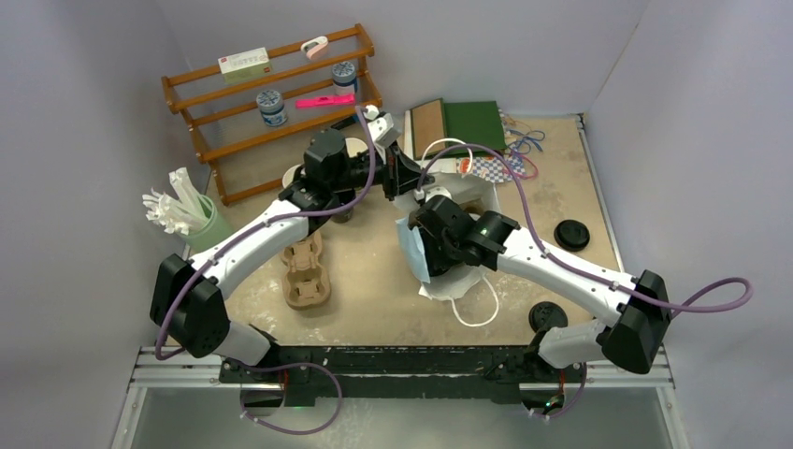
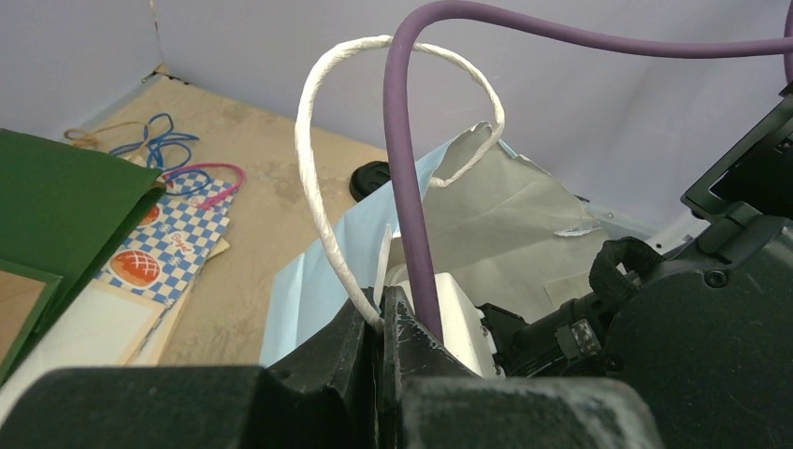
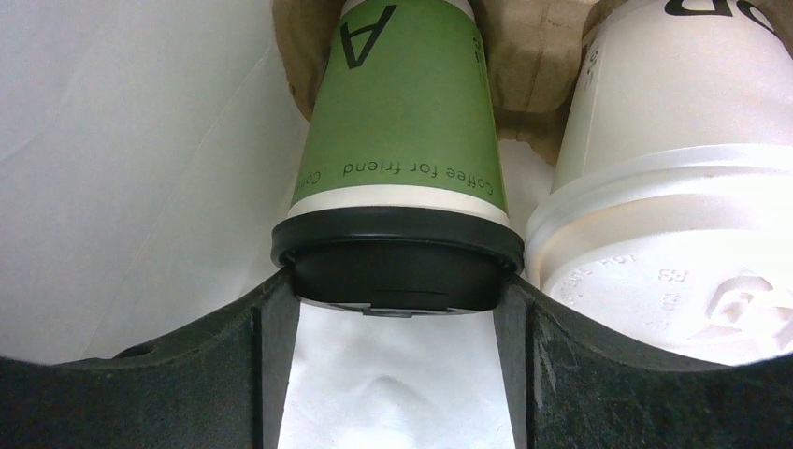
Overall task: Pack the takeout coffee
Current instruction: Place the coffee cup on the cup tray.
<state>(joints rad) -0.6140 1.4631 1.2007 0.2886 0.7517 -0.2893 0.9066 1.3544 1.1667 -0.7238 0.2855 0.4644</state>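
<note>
A green paper cup point(image 3: 402, 103) with a black lid point(image 3: 397, 257) and a white cup point(image 3: 655, 84) with a white lid point(image 3: 673, 262) sit side by side in a brown pulp carrier point(image 3: 528, 65), inside a white-walled paper bag point(image 3: 122, 168). My right gripper point(image 3: 397, 309) is down in the bag, its fingers pressed on both sides of the black lid. The bag is light blue outside point(image 1: 413, 251) and stands mid-table. My left gripper point(image 2: 397, 304) is shut on the bag's white twisted handle point(image 2: 313, 168), holding it up. In the top view the cups are hidden.
A second brown carrier point(image 1: 307, 267) lies left of the bag. Two loose black lids point(image 1: 571, 234) point(image 1: 546, 316) lie to the right. A wooden shelf point(image 1: 271, 94) stands back left, a green holder of white sticks point(image 1: 192, 223) at left, and a green folder point(image 1: 472, 122) behind.
</note>
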